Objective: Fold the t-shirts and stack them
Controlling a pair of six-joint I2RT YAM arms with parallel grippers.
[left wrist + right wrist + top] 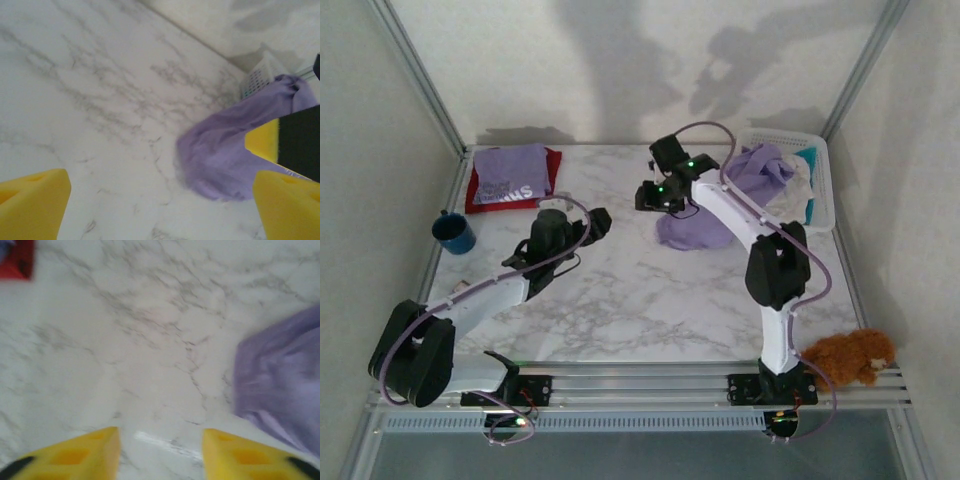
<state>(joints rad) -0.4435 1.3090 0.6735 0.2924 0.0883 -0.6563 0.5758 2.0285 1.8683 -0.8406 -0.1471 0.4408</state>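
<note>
At the near right corner a brown plush toy [848,355] lies on the rail beside the right arm's base. Farther in, over the middle of the marble table [620,300], the left gripper [597,222] hovers with its 2 yellow fingers [35,200] spread wide and nothing between them. A blue cup [453,232] stands near the left edge. Just beyond, the right gripper [648,197] hangs over bare marble, its fingers [80,452] parted and empty. A loose lavender t-shirt [698,230] lies just beside it on its right. That shirt trails up into the white basket [775,136] at the far right, where more cloth is heaped. At the far left corner a folded lavender t-shirt with white lettering [510,175] lies on a red t-shirt [480,203].
</note>
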